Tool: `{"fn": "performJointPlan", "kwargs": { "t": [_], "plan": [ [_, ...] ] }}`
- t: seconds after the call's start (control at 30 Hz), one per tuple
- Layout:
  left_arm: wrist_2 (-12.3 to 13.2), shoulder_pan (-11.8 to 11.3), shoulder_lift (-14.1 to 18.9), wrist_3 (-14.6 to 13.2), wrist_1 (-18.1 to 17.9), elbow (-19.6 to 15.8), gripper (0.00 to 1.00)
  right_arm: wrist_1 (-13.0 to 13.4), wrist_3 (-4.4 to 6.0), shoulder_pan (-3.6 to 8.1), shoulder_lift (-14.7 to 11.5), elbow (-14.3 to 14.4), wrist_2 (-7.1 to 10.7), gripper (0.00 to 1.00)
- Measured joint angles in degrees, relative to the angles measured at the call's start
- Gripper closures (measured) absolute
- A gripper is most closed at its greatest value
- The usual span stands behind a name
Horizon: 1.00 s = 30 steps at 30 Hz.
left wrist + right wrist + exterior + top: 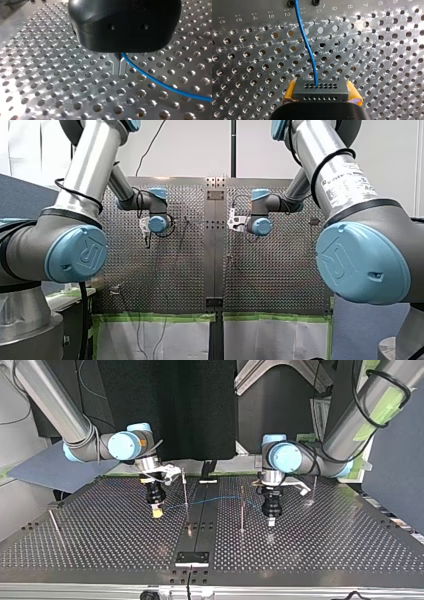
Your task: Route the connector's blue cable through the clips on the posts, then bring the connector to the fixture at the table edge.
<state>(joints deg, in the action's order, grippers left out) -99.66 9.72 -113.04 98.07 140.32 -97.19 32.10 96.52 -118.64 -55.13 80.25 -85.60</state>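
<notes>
In the right wrist view a dark connector (320,88) with rows of small holes sits between yellow pads (290,91), and my right gripper (321,94) is shut on it. The blue cable (308,50) leaves its top face and runs ahead over the perforated plate. In the top view that gripper (157,511) hangs at the left, and the cable (215,499) runs from it past two thin posts (184,487) (242,510) to my left gripper (271,520). The left gripper's metal fingertips (119,67) are shut on the cable (160,83), just above the table.
A black fixture plate (192,558) lies at the middle of the table's near edge in the top view. Another post (52,521) stands at the far left and one (314,489) behind my left gripper. Green-taped paper (160,335) hangs below the table's edge in the front view.
</notes>
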Motion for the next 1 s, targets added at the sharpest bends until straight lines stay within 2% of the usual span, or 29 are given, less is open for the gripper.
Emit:
{"fn": "performJointPlan", "kwargs": {
  "t": [0.17,0.43,0.5,0.53,0.6,0.63,0.7,0.77,0.8,0.83,0.87,0.9,0.93,0.97,1.0],
  "plan": [
    [-0.5,0.0,-1.6,0.2,1.7,1.3,1.0,-0.2,0.0,0.14,0.0,0.0,0.07,1.0],
    [-1.1,-0.1,-1.9,0.6,2.1,1.5,1.0,-0.2,0.0,0.28,0.0,0.0,0.08,1.0],
    [-1.2,0.0,-1.9,0.5,2.2,1.5,0.89,-0.2,0.0,0.29,0.0,0.0,0.08,1.0],
    [-1.2,0.0,-1.9,0.4,2.2,1.5,0.89,-0.2,0.0,0.29,0.1,0.0,0.08,1.0],
    [-1.2,0.1,-1.9,-0.1,2.2,1.5,0.64,-0.3,0.0,0.31,0.1,0.0,0.08,1.0],
    [-1.2,0.2,-2.0,-0.4,2.3,1.5,0.64,-0.3,0.0,0.31,0.1,0.0,0.08,1.0],
    [-1.2,0.2,-2.0,-1.0,2.5,1.5,0.52,-0.3,-0.01,0.31,0.1,0.0,0.08,1.0],
    [-1.2,0.3,-2.0,-1.5,2.8,1.5,0.48,-0.3,-0.04,0.31,0.1,0.0,0.08,1.0],
    [-1.2,0.3,-2.0,-1.7,3.0,1.5,0.39,-0.3,-0.05,0.31,0.1,0.0,0.08,1.0],
    [-1.1,0.3,-2.0,-1.8,3.3,1.5,0.39,-0.3,-0.06,0.3,0.1,0.0,0.08,1.0],
    [-1.1,0.3,-2.0,-1.8,3.6,1.5,0.32,-0.3,-0.07,0.3,0.1,0.0,0.08,1.0],
    [-0.9,0.2,-2.0,-1.8,3.7,1.5,0.16,-0.4,-0.08,0.3,0.1,0.0,0.08,1.0],
    [-0.8,0.2,-2.0,-1.8,3.9,1.5,0.16,-0.4,-0.08,0.3,0.1,0.0,0.08,1.0],
    [-0.7,0.1,-2.0,-1.8,4.1,1.5,0.0,-0.4,-0.08,0.3,0.1,0.0,0.08,1.0],
    [-0.6,0.0,-2.0,-1.8,4.2,1.5,0.0,-0.4,-0.09,0.3,0.1,0.0,0.08,1.0]
  ]
}}
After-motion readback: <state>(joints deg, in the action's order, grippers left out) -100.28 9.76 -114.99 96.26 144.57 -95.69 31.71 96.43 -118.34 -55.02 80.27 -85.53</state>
